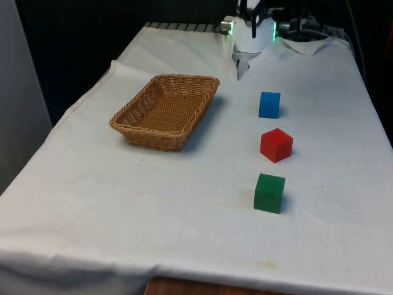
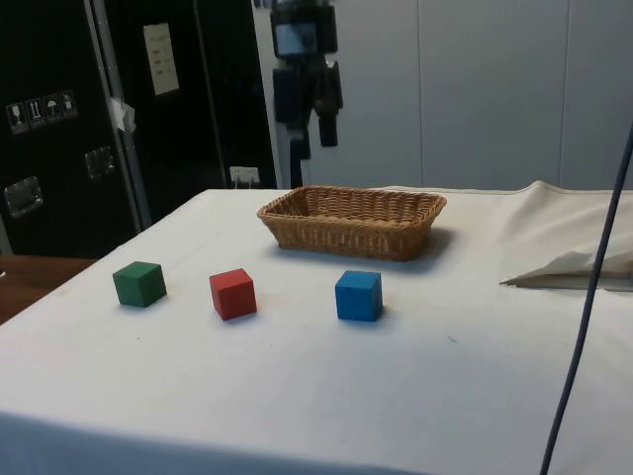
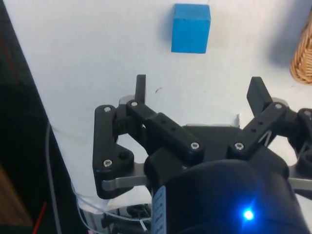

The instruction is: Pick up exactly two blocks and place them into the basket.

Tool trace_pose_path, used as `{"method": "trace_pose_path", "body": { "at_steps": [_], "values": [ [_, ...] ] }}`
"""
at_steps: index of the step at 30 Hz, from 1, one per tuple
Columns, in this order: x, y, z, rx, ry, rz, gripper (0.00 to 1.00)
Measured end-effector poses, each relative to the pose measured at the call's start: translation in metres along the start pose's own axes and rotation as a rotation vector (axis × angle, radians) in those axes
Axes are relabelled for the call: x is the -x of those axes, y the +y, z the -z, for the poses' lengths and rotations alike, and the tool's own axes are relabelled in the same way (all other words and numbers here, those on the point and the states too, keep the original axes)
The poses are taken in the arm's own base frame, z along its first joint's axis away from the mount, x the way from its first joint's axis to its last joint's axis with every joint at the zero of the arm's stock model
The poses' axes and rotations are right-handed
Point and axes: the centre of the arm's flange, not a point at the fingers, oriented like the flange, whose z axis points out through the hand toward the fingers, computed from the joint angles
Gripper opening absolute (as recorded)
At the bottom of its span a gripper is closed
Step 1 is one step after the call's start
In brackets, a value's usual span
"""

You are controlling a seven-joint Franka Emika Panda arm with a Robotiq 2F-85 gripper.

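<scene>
Three blocks stand in a row on the white cloth: blue [image 1: 269, 104], red [image 1: 276, 145] and green [image 1: 269, 193]. In the side view they read green [image 2: 138, 283], red [image 2: 232, 293], blue [image 2: 358, 295]. The wicker basket [image 1: 184, 78] lies empty towards the front view's left, and its woven wall [image 2: 351, 228] faces the side camera. My gripper [image 2: 312, 134] hangs high above the table's far end, open, with nothing between its fingers. In the wrist view the open gripper [image 3: 200, 90] is well short of the blue block [image 3: 190, 28], with the basket's edge [image 3: 303, 53] off to one side.
A raised fold of cloth [image 2: 569, 262] lies at the robot's end of the table. A thin cable [image 2: 584, 327] hangs across the side view's right. The table's front edge [image 1: 202, 273] runs well below the green block.
</scene>
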Motion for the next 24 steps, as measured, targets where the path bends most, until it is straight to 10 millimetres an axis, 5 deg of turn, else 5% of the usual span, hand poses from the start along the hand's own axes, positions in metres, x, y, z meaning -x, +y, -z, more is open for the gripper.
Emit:
{"method": "trace_pose_path", "body": {
  "at_steps": [24],
  "values": [
    [0.031, 0.006, -0.081, 0.014, 0.004, 0.0, 1.0]
  ]
}}
